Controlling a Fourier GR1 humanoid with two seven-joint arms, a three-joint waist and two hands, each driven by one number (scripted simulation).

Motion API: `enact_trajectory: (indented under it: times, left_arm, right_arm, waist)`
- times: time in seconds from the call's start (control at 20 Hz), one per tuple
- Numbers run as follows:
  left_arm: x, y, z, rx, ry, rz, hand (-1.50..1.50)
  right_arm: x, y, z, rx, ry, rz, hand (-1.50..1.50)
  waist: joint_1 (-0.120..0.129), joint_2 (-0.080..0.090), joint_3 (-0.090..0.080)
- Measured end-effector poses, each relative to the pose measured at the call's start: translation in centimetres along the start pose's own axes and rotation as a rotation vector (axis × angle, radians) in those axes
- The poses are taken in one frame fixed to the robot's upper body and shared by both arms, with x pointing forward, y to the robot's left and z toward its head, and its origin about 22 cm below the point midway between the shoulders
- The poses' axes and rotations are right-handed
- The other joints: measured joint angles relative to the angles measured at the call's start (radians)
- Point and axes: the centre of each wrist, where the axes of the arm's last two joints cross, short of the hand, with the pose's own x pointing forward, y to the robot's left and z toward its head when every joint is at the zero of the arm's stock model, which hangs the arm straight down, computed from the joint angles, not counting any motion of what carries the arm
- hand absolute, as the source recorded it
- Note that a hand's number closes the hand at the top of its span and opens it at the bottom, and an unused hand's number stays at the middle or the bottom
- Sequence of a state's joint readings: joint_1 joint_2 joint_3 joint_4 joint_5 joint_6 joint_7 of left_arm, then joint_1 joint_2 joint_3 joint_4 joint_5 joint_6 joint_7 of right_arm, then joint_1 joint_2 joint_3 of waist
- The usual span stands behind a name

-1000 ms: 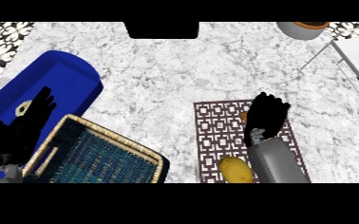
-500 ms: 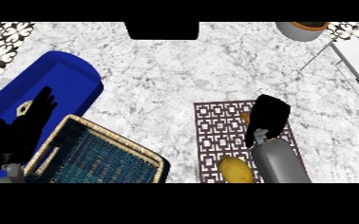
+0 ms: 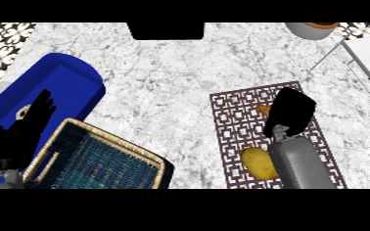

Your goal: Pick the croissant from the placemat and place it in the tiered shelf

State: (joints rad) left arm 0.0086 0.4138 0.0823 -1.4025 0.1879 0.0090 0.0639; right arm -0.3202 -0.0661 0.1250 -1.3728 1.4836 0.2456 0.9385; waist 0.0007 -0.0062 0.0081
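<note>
The croissant (image 3: 265, 109) lies on the brown patterned placemat (image 3: 235, 122); only a small orange end shows at the left side of my right hand (image 3: 292, 112). That hand is tipped down right over the croissant and hides most of it. A blue tray (image 3: 69, 85) stands at the left, with a woven wicker basket (image 3: 94, 159) in front. My left hand (image 3: 33, 125) rests open at the left edge, fingers up, over the blue tray.
A yellow rounded food item (image 3: 259, 162) lies on the placemat's near end beside my right forearm (image 3: 303, 164). A grey bowl (image 3: 309, 30) stands at the back right, a black block (image 3: 166, 30) at the back middle, the white tiered shelf at the right edge.
My right hand, which was open over the croissant a second ago, has curled its fingers in and moved right, the placemat and the food on it shifting along. The left hand has not moved.
</note>
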Motion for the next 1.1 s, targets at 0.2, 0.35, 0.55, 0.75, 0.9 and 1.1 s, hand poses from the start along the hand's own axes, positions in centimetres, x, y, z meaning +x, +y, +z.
enact_trajectory:
  times: [0.2, 0.35, 0.55, 0.75, 0.9, 1.1]
  left_arm:
    - [0.2, -0.2, 0.1, -0.007, 0.008, 0.009, 0.00]
    - [0.3, -0.4, 0.1, -0.014, 0.008, 0.001, 0.00]
    - [0.3, -0.6, 0.2, -0.011, 0.005, 0.001, 0.00]
    - [0.1, -0.4, 0.2, -0.005, 0.006, -0.006, 0.00]
    - [0.1, -0.2, 0.2, -0.004, 0.009, -0.004, 0.00]
    - [0.3, -0.1, 0.2, -0.007, 0.013, 0.001, 0.00]
  right_arm:
    - [-1.6, -3.0, -3.5, 0.017, 0.166, -0.207, 1.50]
    - [-2.3, -5.7, -5.2, -0.010, 0.231, -0.305, 1.50]
    - [-3.0, -9.1, -5.2, -0.076, 0.268, -0.421, 1.50]
    - [-3.3, -12.7, -3.8, -0.147, 0.277, -0.562, 1.50]
    - [-4.0, -15.5, -2.3, -0.219, 0.278, -0.674, 1.50]
    - [-5.0, -18.8, 0.2, -0.330, 0.274, -0.779, 1.50]
  waist:
    - [0.000, 0.004, 0.000]
    - [0.002, 0.004, -0.001]
    - [-0.001, 0.001, -0.001]
    - [-0.003, -0.001, 0.000]
    - [-0.006, -0.003, -0.001]
    - [-0.006, -0.003, -0.003]
